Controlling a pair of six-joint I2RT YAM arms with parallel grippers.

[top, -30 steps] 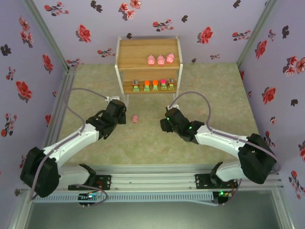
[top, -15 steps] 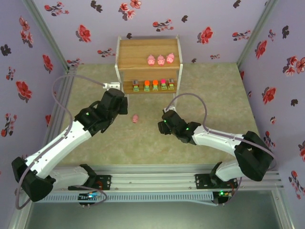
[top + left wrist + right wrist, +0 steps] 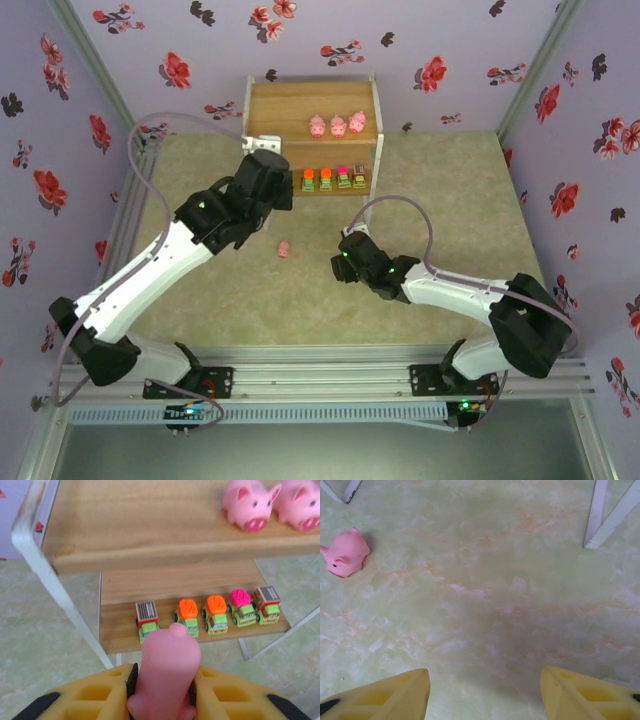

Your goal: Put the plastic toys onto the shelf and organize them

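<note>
The wooden shelf stands at the back with three pink pigs on its top board. Several blocky trucks line the lower tier. My left gripper hovers at the shelf's front left, shut on a pink pig that stands upright between its yellow fingers. Another pig lies on the mat, at the upper left of the right wrist view. My right gripper is low over the mat, right of that pig, open with bare mat between its fingers.
White shelf legs stand ahead of the right gripper, and one white leg rises left of the held pig. Floral walls close in the pale green mat on three sides. A metal rail runs along the near edge.
The left arm has risen and swung forward and right toward the shelf, carrying the pig, and now covers the leftmost truck from above. The right arm has hardly moved.
</note>
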